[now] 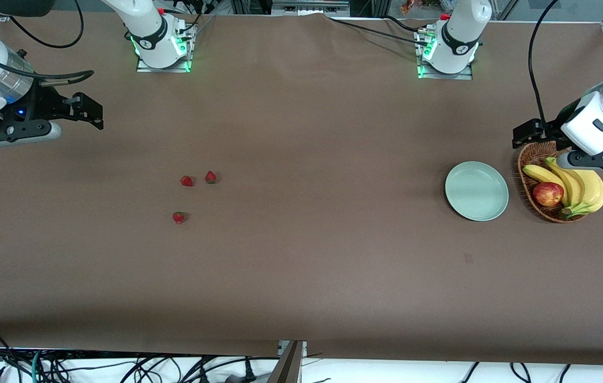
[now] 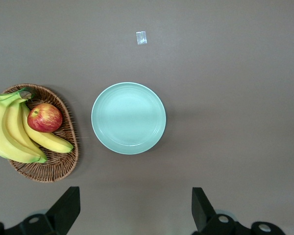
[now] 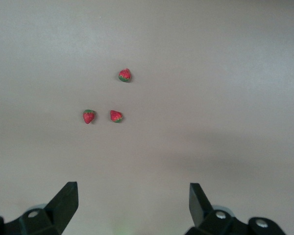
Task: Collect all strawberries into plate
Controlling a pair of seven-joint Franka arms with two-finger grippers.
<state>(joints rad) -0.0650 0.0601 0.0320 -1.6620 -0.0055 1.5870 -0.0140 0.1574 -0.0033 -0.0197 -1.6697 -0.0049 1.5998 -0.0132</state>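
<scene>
Front view. Strawberries, three, catalogued loose on the brown table at mid-height of the frame, toward the right arm's end: strawberry one (image 1: 187,181) just beside strawberry two (image 1: 210,177), strawberry three (image 1: 179,217) lower in the frame, near the pair but apart. None touched. Plate (image 1: 476,191) recorded bare at mid-height toward the left arm's end, well apart from the berries, just beside the basket (image 1: 522,165) with apple (image 1: 547,193) and bananas (image 1: 583,186). Right gripper (image 1: 97,114) found in the upper part of the frame over bare table, jaws wide, holding nothing. Left gripper (image 1: 525,135) found over the basket's upper rim, jaws likewise wide and holding nothing.

Left wrist view. Plate (image 2: 128,118) shown whole with nothing on it; basket (image 2: 71,161) beside it, not touching. Fingers (image 2: 68,203) set far apart, nothing between.

Right wrist view. Strawberries (image 3: 116,116) grouped in a loose triangle ahead of the spread fingers (image 3: 66,200), none between them.

Handling, judged: berries very light, probably soft and easily crushed if real, tapered, apt to roll or tip under a nudge. Best taken one at a time across the widest part of the red body, clear of the green cap, closed gently. No berry collected yet.
</scene>
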